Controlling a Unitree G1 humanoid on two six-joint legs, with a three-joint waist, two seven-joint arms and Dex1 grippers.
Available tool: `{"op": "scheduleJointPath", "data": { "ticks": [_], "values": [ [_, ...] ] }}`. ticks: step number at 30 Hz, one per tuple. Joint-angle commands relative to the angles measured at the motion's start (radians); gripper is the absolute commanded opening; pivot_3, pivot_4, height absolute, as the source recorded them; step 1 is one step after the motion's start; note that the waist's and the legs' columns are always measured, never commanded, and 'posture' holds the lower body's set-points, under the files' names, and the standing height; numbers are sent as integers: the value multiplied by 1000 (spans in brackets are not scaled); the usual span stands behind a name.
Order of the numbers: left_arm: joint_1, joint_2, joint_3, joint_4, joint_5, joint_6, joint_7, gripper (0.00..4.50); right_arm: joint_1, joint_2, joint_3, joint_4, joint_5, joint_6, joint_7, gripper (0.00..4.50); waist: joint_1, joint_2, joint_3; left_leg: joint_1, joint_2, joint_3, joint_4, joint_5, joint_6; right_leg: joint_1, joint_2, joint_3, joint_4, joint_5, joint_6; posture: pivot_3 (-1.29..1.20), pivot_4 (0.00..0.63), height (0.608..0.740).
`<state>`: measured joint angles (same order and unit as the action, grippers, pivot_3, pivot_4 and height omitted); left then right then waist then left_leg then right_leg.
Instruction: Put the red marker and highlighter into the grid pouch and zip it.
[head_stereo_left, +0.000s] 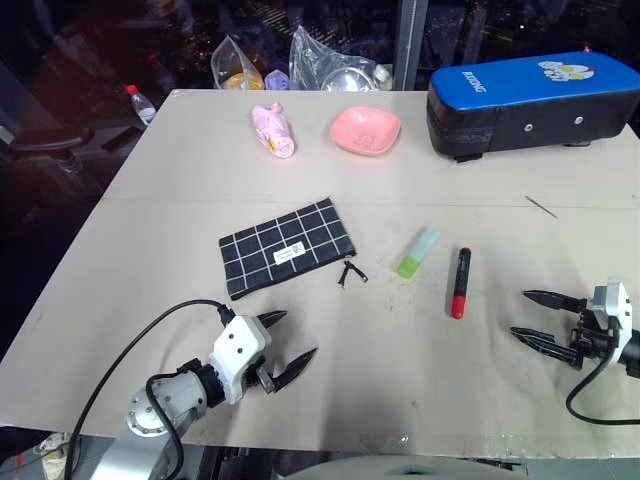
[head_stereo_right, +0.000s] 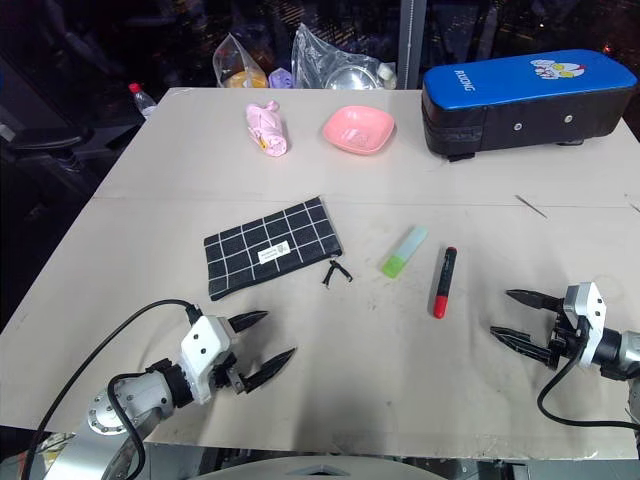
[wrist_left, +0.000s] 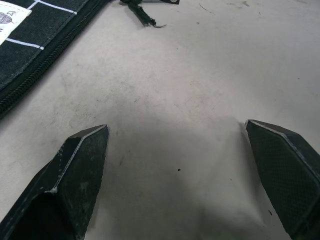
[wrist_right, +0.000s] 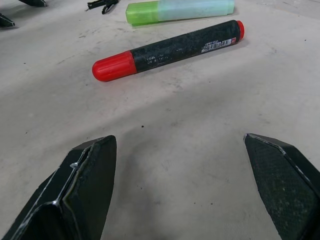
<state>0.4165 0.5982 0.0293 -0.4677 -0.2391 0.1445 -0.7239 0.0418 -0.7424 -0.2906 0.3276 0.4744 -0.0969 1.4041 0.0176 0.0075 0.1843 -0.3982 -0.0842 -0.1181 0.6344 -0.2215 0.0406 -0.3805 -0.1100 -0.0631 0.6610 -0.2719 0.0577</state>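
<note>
Item: slim red marker (head_stereo_left: 460, 282) with black upper section lay bare on the beige table (head_stereo_left: 180, 200), beside the chunky light-green highlighter (head_stereo_left: 417, 251), right of the closed black grid-lined fabric pouch (head_stereo_left: 284, 247) — both grippers, left gripper (head_stereo_left: 290, 347) and right gripper (head_stereo_left: 535, 316), stood empty with jaws apart — best unzip the pouch first.

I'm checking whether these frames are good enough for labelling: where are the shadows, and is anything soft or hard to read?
Left wrist view: a broad soft shadow darkens the beige table between the open left gripper's black fingers. Right wrist view: a similar shadow ahead of the right gripper; the print on the slim red-and-black marker is too small to read. Left eye view: the background beyond the table is dark.
</note>
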Motion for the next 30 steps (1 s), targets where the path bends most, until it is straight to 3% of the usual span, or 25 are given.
{"op": "scheduleJointPath", "data": {
  "ticks": [1,14,19,26,30],
  "values": [
    [19,1,41,-33,-29,-24,-7,4437,1,15,-3,-36,9,-19,-9,4132,0,0,0,0,0,0,0,0,0,0,0,0,0,0,0,0,150,734],
    [26,16,114,-13,-115,-53,-87,4437,20,42,-19,-68,22,-39,-30,4132,-1,0,0,0,0,0,0,0,0,0,0,1,0,0,0,0,150,734],
    [40,32,219,9,-158,-81,-120,4437,31,40,-18,-231,100,19,-20,4132,-3,0,0,0,0,0,0,0,0,-1,0,1,0,0,0,0,150,734],
    [62,108,393,141,-109,-250,-195,4437,24,58,42,-504,196,168,-80,4132,4,-2,0,-1,2,0,0,0,0,-2,0,1,-1,0,0,0,150,734],
    [-52,220,449,406,12,-524,-241,4437,-19,82,86,-601,229,230,-136,4132,15,-2,0,-2,1,0,0,0,0,-4,0,1,0,0,-1,0,150,734]
  ]
}}
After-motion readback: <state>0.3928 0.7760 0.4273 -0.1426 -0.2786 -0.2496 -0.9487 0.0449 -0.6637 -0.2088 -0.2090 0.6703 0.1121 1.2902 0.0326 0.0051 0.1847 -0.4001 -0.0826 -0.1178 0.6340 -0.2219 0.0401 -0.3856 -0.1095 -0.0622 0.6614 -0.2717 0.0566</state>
